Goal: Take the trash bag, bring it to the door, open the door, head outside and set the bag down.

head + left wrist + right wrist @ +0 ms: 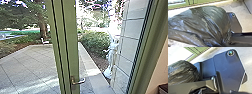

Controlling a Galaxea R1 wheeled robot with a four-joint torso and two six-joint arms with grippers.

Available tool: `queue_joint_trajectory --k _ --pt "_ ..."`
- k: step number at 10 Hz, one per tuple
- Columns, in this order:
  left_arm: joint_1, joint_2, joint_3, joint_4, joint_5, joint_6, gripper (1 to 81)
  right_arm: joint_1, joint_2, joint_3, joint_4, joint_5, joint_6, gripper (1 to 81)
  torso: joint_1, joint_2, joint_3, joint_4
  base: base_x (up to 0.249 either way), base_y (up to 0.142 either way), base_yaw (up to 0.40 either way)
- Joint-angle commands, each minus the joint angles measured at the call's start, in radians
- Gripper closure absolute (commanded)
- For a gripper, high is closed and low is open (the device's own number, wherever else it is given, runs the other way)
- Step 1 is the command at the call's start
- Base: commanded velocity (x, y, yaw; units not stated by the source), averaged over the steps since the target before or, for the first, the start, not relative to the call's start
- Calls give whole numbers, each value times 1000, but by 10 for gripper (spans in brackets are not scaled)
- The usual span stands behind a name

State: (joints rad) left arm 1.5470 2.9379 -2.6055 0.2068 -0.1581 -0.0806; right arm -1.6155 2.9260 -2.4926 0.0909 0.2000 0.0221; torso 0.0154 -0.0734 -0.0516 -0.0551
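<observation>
Bulging away from the left claw, the trash bag [205,23] sits beside our base plate [236,23], its long axis seeming to run from the gathered folds [219,36] out toward the green frame [179,5]. The left claw is nearer than the right claw; whether either is spread or pinching (dark plastic crowds the spot), we cannot tell. Ahead stands the door [71,45], with its handle [81,81], and the paved yard [32,60].

Bright daylight streaks the shaded paving [30,65] and glints off the trash bag [201,25].
</observation>
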Motion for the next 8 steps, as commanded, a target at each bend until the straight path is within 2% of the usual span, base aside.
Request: queue_joint_trajectory --k 1,8 --pt "-47 -6 5 11 37 2 811 36 0 -1 -11 -44 -4 10 0 0 0 0 0 0 314" --pt "-47 -5 -1 11 41 1 811 36 1 -38 -6 -44 -2 10 0 0 0 0 0 0 313"
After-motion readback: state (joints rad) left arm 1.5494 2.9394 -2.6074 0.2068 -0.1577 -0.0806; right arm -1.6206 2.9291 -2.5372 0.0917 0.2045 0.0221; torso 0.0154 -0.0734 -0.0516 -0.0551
